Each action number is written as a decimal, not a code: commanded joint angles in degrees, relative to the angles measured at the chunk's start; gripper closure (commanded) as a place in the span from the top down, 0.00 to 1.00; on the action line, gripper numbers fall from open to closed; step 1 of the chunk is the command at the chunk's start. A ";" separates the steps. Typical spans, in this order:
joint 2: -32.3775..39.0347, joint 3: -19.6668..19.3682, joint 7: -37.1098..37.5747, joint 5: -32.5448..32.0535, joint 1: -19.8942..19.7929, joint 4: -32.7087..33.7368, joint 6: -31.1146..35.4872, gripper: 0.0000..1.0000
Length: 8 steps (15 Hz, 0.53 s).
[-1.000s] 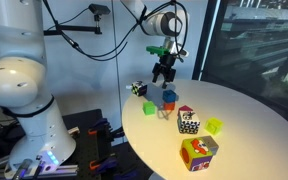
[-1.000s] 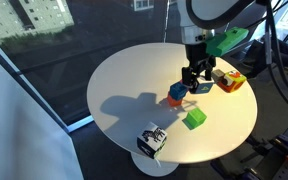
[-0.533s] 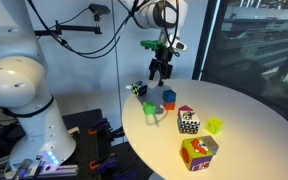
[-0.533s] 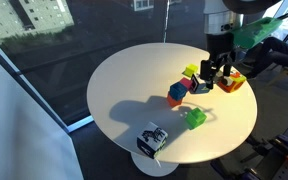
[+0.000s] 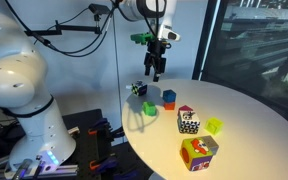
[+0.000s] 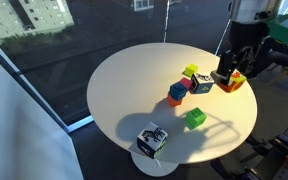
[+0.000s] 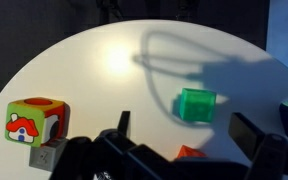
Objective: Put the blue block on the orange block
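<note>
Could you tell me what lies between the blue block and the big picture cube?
The checkered cube sits between the blue block and the big picture cube, in an exterior view.

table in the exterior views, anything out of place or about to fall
The small patterned cube sits at the very edge of the table, where a nudge might tip it off. The blue block rests on the orange block, seemingly slightly off-centre. Nothing looks spilled or damaged.

A robotics lab: camera boom (image 5: 79,30), hanging cables (image 5: 117,55), round table (image 6: 119,90) beside glass wall (image 5: 259,40)
</note>
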 commanded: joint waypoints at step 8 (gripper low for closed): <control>-14.65 0.26 0.71 0.04 -2.90 -6.91 0.87 1.00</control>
